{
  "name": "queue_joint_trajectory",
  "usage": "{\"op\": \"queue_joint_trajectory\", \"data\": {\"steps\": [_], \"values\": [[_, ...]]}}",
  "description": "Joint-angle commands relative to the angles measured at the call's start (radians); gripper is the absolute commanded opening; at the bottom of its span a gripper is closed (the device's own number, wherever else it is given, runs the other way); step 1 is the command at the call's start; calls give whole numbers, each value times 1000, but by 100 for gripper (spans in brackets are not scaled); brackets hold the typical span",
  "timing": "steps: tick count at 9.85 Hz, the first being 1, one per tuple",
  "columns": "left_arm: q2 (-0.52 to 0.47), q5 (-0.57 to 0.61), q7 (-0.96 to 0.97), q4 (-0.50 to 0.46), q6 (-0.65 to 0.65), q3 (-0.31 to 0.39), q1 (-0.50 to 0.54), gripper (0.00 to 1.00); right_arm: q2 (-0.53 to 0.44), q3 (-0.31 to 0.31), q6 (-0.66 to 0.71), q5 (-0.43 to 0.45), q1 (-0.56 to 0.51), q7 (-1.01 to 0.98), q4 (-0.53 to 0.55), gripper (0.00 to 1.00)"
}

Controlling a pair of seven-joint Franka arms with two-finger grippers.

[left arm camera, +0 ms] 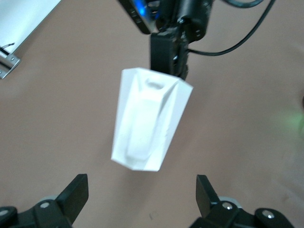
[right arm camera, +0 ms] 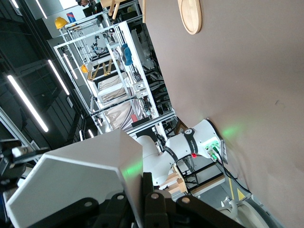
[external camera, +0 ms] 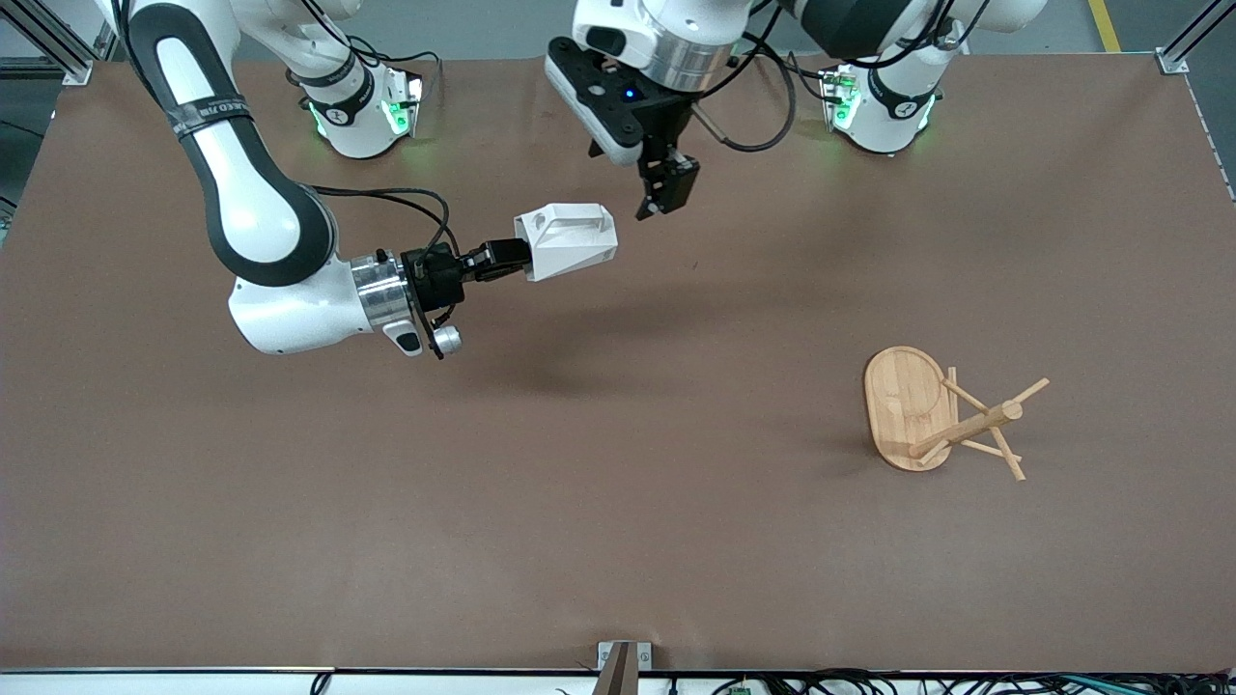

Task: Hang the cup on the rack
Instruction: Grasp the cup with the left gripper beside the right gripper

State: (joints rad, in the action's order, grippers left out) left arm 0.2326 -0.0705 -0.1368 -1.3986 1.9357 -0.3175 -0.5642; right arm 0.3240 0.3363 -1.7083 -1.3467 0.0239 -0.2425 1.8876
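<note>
My right gripper point(external camera: 517, 257) is shut on the rim wall of the white faceted cup point(external camera: 568, 241). It holds the cup on its side in the air over the middle of the table, with the handle on top. In the right wrist view the fingers point(right arm camera: 151, 202) pinch the cup's wall point(right arm camera: 80, 178). My left gripper point(external camera: 662, 199) hangs open and empty just beside the cup's bottom. Its view shows the cup point(left arm camera: 149, 121) ahead of its spread fingers point(left arm camera: 76, 192). The bamboo rack point(external camera: 941, 415) stands upright toward the left arm's end, nearer the camera.
The rack's oval base point(right arm camera: 190, 14) also shows in the right wrist view. The brown table point(external camera: 618, 502) bears nothing else. The arms' bases point(external camera: 362, 111) stand along its robot edge, and a small bracket point(external camera: 623, 661) sits at the camera edge.
</note>
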Motion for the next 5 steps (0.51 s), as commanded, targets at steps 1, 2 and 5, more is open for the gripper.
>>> {"op": "queue_joint_trajectory", "data": {"steps": [1, 2, 5], "values": [[68, 6, -56, -11, 86, 0, -8, 100, -16, 10, -4, -29, -5, -11, 22, 0], [92, 5, -53, 0, 103, -3, -10, 100, -16, 10, -4, -29, -5, -11, 30, 0], [146, 23, -116, 3, 103, -3, -19, 100, -25, 10, 2, -28, -7, -12, 42, 0]]}}
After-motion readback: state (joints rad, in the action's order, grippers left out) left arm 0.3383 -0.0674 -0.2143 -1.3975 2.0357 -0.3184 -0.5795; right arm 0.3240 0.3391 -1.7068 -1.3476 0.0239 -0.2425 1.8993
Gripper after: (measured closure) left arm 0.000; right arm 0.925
